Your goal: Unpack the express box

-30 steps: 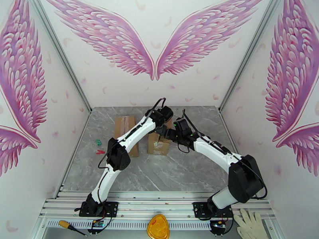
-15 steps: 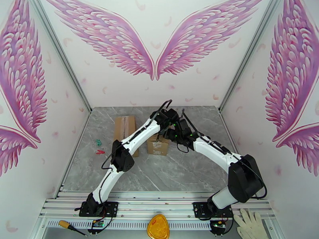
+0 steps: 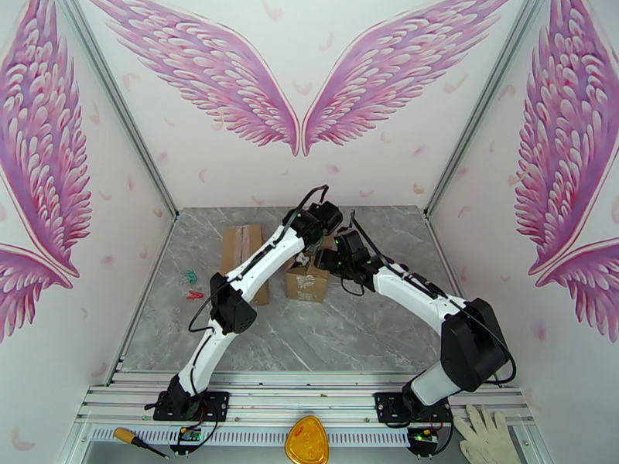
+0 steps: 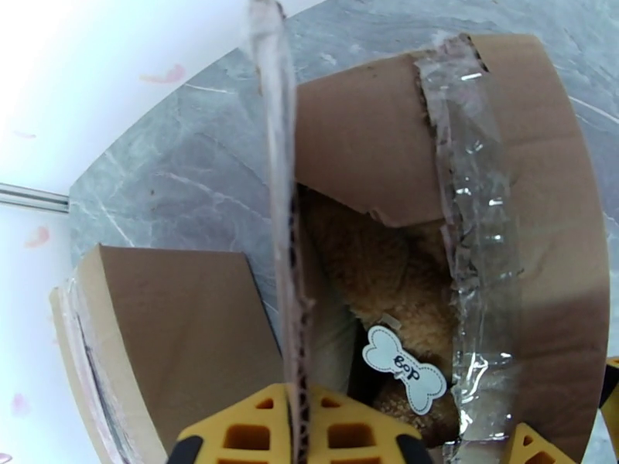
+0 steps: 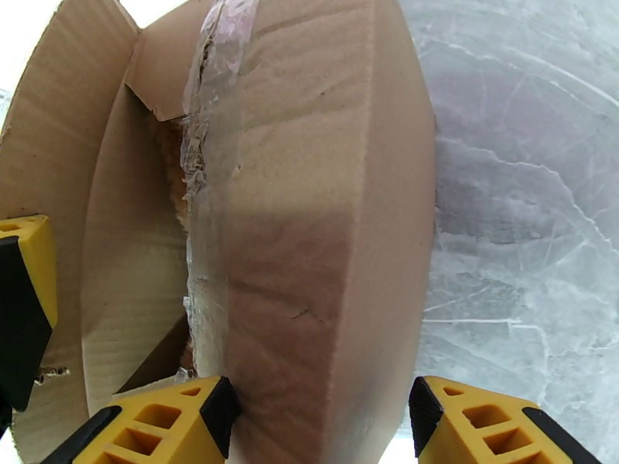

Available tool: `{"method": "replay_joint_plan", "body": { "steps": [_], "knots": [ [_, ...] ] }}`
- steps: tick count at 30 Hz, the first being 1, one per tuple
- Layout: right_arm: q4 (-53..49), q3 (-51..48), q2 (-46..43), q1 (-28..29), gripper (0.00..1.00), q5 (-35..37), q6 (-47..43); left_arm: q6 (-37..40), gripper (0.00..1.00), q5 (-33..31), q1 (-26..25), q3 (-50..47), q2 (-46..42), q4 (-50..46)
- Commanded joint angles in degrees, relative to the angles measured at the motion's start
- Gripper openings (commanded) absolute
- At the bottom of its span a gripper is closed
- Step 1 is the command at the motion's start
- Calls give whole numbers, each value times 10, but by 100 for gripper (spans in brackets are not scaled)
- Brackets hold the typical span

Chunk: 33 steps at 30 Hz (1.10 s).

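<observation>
A small cardboard express box (image 3: 307, 281) stands mid-table with its top partly open. In the left wrist view my left gripper (image 4: 292, 404) is shut on the upright edge of one flap (image 4: 271, 148), its yellow fingers (image 4: 232, 435) pressed on both sides. Inside lies a brown plush toy (image 4: 379, 272) with a white bone-shaped tag (image 4: 402, 369). My right gripper (image 5: 321, 396) is open, its fingers (image 5: 155, 427) set wide on either side of the taped opposite flap (image 5: 309, 226). From above, the left gripper (image 3: 319, 226) and right gripper (image 3: 329, 261) meet over the box.
A second, closed cardboard box (image 3: 241, 245) lies just left of the express box, under the left forearm. Small green and red bits (image 3: 191, 284) lie near the left wall. On the front rail are a screwdriver (image 3: 135, 440), an orange piece (image 3: 307, 441) and a white glove (image 3: 483, 435).
The left gripper swung right over the box and then came back a little left and up, its elbow shifting. The right gripper stayed at the box's right side.
</observation>
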Motion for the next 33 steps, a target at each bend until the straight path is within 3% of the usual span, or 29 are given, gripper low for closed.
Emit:
{"method": "replay_joint_plan", "body": {
  "steps": [1,6,11,19,26,29,33],
  "knots": [
    [-53,14,24,8,67,18,-9,2,0,105,10,-30,-60,18],
    [-98,57,11,8,72,56,-34,-38,0,221,52,-128,-120,87],
    [-164,128,-2,10,76,105,-56,-82,0,264,61,-210,-182,168],
    [-277,245,26,32,77,177,-65,-160,0,258,58,-305,-247,269],
    [-353,313,102,42,74,203,-50,-200,0,236,46,-377,-291,357],
    [-361,316,121,44,71,217,-58,-199,0,236,47,-389,-297,365],
    [-383,339,124,43,58,251,-90,-190,0,239,51,-399,-298,364]
  ]
}}
